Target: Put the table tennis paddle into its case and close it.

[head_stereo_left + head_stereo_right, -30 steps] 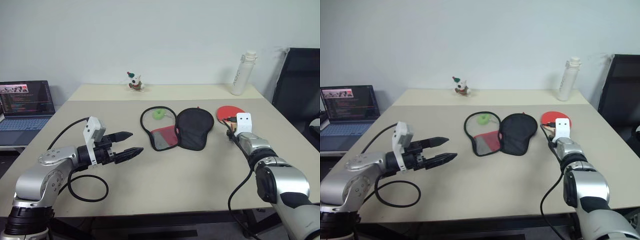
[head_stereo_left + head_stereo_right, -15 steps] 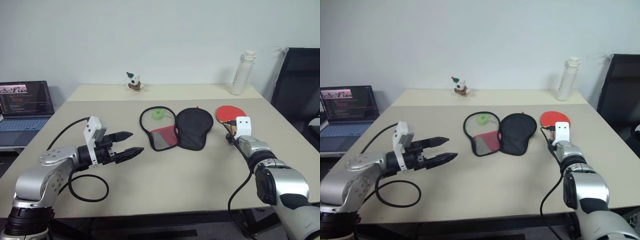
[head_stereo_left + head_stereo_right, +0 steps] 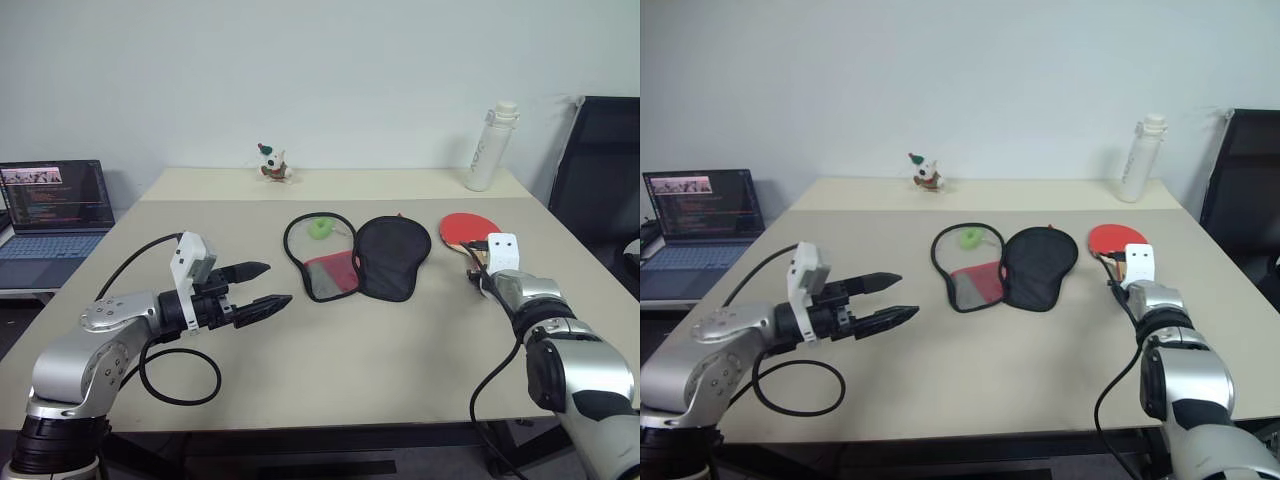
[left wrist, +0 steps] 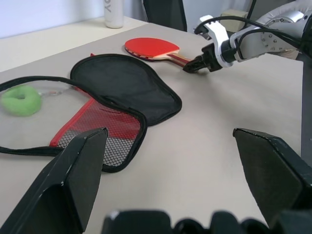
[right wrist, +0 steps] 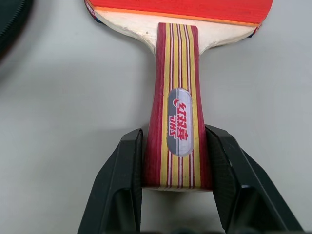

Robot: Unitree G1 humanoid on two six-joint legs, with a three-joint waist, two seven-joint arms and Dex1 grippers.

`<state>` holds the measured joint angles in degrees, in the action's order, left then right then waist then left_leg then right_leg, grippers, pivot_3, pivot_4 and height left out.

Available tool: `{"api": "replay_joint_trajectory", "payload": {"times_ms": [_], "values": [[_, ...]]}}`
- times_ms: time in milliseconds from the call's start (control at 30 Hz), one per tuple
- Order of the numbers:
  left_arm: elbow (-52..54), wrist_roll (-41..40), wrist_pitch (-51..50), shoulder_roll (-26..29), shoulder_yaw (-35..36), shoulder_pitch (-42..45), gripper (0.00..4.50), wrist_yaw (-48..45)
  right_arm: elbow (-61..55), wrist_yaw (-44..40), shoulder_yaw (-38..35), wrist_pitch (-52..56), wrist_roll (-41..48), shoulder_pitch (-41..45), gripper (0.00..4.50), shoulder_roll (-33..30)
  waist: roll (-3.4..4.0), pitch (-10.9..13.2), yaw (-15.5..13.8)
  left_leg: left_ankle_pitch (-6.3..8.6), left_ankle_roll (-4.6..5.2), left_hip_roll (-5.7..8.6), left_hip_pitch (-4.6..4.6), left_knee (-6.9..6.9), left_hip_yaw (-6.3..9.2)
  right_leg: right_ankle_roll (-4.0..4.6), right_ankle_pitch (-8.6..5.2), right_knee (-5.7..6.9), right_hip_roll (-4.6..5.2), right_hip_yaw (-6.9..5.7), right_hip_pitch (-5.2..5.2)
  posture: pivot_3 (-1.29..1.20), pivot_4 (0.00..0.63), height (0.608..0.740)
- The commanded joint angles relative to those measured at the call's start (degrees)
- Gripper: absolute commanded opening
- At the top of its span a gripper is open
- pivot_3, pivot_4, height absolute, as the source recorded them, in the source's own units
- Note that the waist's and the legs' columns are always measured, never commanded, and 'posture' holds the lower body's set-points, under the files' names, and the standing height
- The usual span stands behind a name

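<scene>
While the right gripper (image 5: 178,161) clamps both fingers against the handle of the one paddle (image 3: 468,227), lying flat on the table (image 3: 330,340) just right of the single unzipped case (image 3: 355,258), the pickup step is in hand. Next it calls for lifting the paddle and carrying it left into the case. The left gripper (image 3: 258,285) hovers empty, jaws spread, near the table's front

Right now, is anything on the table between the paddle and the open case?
Nothing visible. The table tennis paddle lies right of the case with bare table between. The right gripper is shut on its handle.
</scene>
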<state>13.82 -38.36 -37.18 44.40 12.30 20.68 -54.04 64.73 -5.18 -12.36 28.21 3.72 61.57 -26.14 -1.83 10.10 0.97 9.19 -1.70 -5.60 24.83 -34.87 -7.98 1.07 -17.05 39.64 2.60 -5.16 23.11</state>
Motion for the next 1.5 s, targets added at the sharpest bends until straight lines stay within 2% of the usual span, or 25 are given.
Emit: {"api": "replay_joint_trajectory", "payload": {"times_ms": [33,233,400,533,700,733,867,1000,1167,1500], "values": [[1.2,-0.5,0.7,-0.3,-0.1,1.1,4.50,0.0,-10.8,0.9,-1.3,8.5,1.2,-5.9,1.48,-2.3,-0.01,0.0,-0.3,0.00,0.00,0.00,0.00,0.00,-0.01,0.00,0.00,0.00,0.00,0.00,0.00,0.00,0.150,0.740],[1.0,-0.5,0.9,-0.6,-0.3,1.3,4.50,-0.2,-35.0,2.7,-3.7,22.2,3.1,-20.1,1.48,-1.7,-0.04,-0.1,-1.7,0.02,0.02,0.01,0.03,0.02,0.06,-0.09,-0.06,-0.13,-0.01,-0.02,-0.08,0.00,0.150,0.740],[1.2,-0.6,0.8,-0.8,-0.4,1.7,4.50,-0.1,-42.8,3.6,-4.5,26.8,3.9,-22.8,1.48,-0.9,-0.05,-0.1,-1.7,0.10,0.16,0.02,0.03,0.02,0.12,-0.11,-0.07,-0.19,-0.01,-0.08,-0.15,0.00,0.150,0.740],[1.4,-0.8,0.7,-0.9,-0.3,2.1,4.50,-0.1,-44.3,2.9,-3.8,28.7,4.2,-22.8,1.48,-0.6,-0.05,-0.1,-1.7,0.11,0.17,0.02,0.03,0.02,0.12,-0.11,-0.07,-0.19,-0.04,-0.07,-0.14,0.00,0.150,0.740],[2.0,-1.2,0.4,-1.2,-0.4,2.4,4.50,0.1,-39.3,2.6,-3.1,25.0,4.0,-20.3,1.48,0.9,-0.14,-0.1,-1.2,0.11,0.17,0.01,0.02,0.02,0.12,-0.11,-0.07,-0.19,-0.08,-0.06,-0.15,0.00,0.150,0.740],[2.0,-1.4,0.3,-1.1,-0.3,2.7,4.50,0.0,-37.0,2.5,-2.7,23.4,3.7,-18.8,2.21,1.0,-0.18,-0.1,-0.9,0.11,0.17,0.00,0.02,0.01,0.13,-0.11,-0.07,-0.18,-0.09,-0.04,-0.15,0.00,0.150,0.740],[2.0,-2.0,-0.2,-0.9,-0.1,3.3,4.50,0.0,-28.2,1.7,-1.9,18.1,3.3,-13.6,3.36,1.3,-0.32,-0.2,0.4,0.12,0.21,-0.03,-0.03,-0.01,0.13,-0.42,-0.15,-0.15,-0.13,0.02,-0.17,0.00,0.150,0.740],[2.1,-2.2,-0.2,-0.7,0.0,3.5,4.50,0.0,-15.7,1.7,-2.0,8.6,2.7,-6.7,3.36,0.9,-0.32,-0.2,1.6,0.07,0.29,-0.06,-0.12,-0.05,0.09,-0.44,-0.09,-0.08,-0.14,0.10,-0.20,0.00,0.150,0.740],[2.3,-2.3,-0.3,-0.7,0.1,3.6,4.50,0.2,-3.7,0.8,-1.5,-0.2,1.6,-0.6,3.36,0.8,-0.29,-0.2,1.7,0.04,0.28,-0.05,-0.13,-0.01,0.02,-0.44,-0.09,-0.02,-0.18,0.19,-0.13,0.00,0.150,0.740],[2.4,-2.5,-0.5,-0.3,0.4,3.4,4.50,0.5,6.8,1.2,-0.1,-9.2,-0.1,2.9,3.36,0.7,-0.28,-0.2,1.7,-0.03,0.14,-0.04,-0.08,0.01,-0.21,-0.18,0.06,-0.08,-0.17,0.42,0.01,0.00,0.150,0.740]]}}
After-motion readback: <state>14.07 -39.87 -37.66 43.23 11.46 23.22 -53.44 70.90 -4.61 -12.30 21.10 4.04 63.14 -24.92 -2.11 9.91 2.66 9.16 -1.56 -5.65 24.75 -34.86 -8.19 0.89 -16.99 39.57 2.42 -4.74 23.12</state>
